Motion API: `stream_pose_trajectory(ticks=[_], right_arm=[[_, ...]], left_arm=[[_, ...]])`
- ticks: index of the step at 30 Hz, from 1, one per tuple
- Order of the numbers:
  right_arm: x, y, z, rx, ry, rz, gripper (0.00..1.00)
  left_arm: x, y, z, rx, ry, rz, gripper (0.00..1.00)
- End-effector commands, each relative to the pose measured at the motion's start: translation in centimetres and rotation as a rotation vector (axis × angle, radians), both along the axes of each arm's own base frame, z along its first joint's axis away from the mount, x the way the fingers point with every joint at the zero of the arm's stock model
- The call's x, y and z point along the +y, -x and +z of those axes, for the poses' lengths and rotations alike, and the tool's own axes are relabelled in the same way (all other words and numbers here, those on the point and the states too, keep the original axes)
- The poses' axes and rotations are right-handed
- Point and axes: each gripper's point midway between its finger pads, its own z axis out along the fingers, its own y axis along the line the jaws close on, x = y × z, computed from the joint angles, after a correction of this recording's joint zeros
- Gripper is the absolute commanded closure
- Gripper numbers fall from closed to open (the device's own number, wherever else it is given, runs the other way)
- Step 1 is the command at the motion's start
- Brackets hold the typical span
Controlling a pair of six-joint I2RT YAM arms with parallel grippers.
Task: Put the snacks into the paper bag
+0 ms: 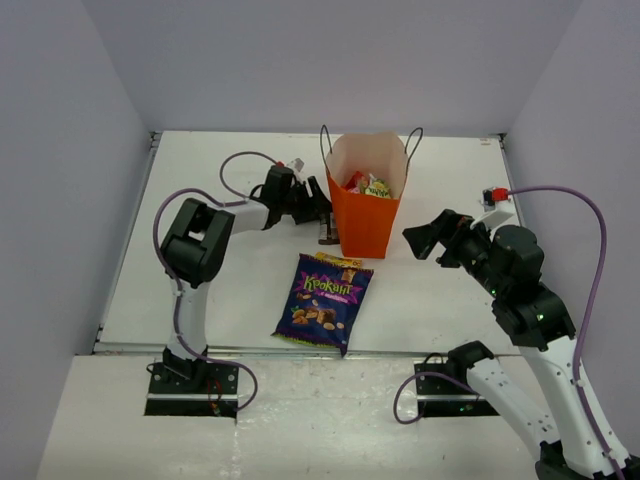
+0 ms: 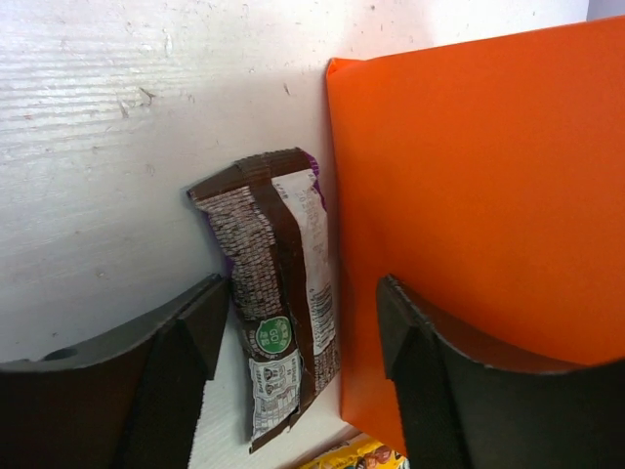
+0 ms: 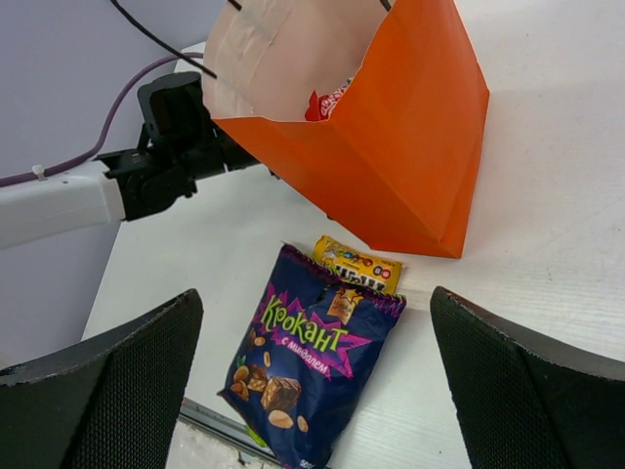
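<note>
The large purple nut bag (image 3: pixel 308 376), lying straight ahead of the right gripper (image 3: pixel 312 293), carries the yellow-green Cyrillic brand word "Крокант" across its front, and just under it the smaller white words "с миндалем". The small brown bar (image 2: pixel 278 322), seen between the jaws of the left gripper (image 2: pixel 303 288), has a round green badge with white letters and a block of fine white print, both too small to read. The small yellow pack (image 3: pixel 357 265), just beyond the purple bag from the right gripper, shows dark lettering that cannot be read
</note>
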Motion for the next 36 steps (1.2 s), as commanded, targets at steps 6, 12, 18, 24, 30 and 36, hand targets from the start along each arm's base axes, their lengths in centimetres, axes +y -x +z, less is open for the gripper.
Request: stream_pose_trajectory(ticks=[6, 12, 18, 24, 30, 36], right_arm=[[0.1, -0.1, 1.1, -0.043, -0.009, 0.010, 0.01], [0.1, -0.1, 1.1, -0.043, -0.009, 0.012, 0.01], [0.1, 0.0, 1.2, -0.044, -0.010, 0.012, 0.01], [-0.1, 0.1, 1.1, -0.046, -0.005, 0.005, 0.01], [0.0, 0.0, 1.0, -0.041, -0.006, 0.008, 0.01], [0.0, 0.1, 1.0, -0.041, -0.007, 0.011, 0.01]], left_arm=[[-1.6, 3.4, -4.3, 0.134, 0.046, -0.062, 0.50], [-2.1, 4.5, -5.7, 0.170, 0.105, -0.075, 1.00], [-2.4, 4.2, -3.2, 0.136, 0.179, -0.105, 1.00], [1.8, 2.4, 2.8, -0.001, 0.094, -0.020, 1.00], [6.3, 1.8, 11.3, -0.205, -0.021, 0.110, 1.00], [9.5, 3.3, 20.6, -0.405, -0.048, 0.240, 1.00]])
